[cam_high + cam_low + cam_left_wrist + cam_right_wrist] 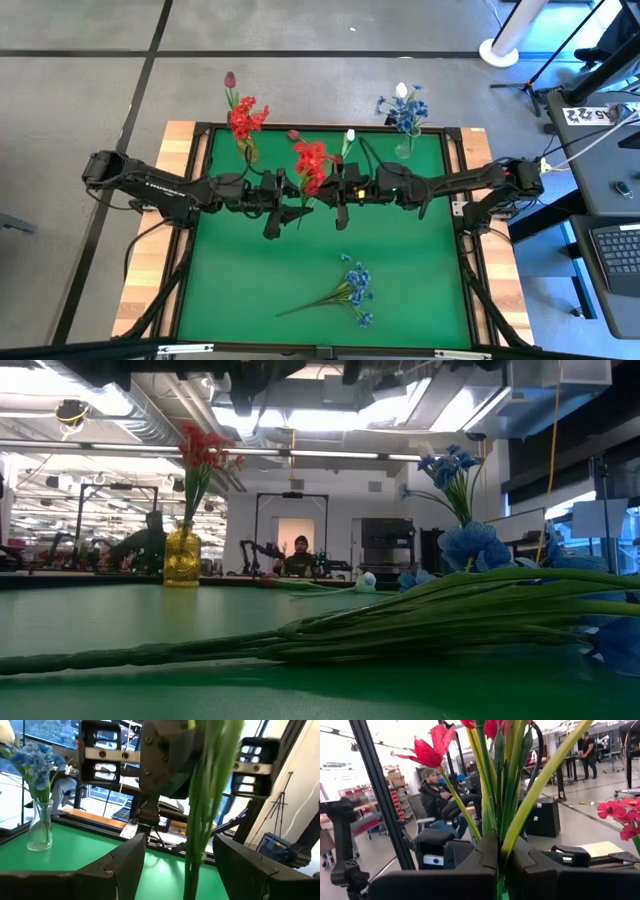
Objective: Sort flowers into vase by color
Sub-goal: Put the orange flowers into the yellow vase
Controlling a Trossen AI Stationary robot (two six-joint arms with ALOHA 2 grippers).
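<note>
Right gripper (497,870) fingers clenched on the stems of the red flower bunch (312,163), held upright above mid-worktop (400,290). Left gripper (177,865) fingers released, spread either side of the same stems, not pinching, by the look of the left wrist view. Both arms meet at centre in the high view.

Reads as a handover, or the left steadying the bunch; can't tell which.

Yellow vase (182,557) at the back-left edge already holds red blossoms (243,118); clear vase (39,827) at the back right holds blue flowers (403,110). A blue bunch (352,290) lies flat near the front, untouched.

Next move, my guess: one gripper takes a firm hold, carries the red bunch to the yellow vase, stem ends down into the narrow neck without knocking it over.
</note>
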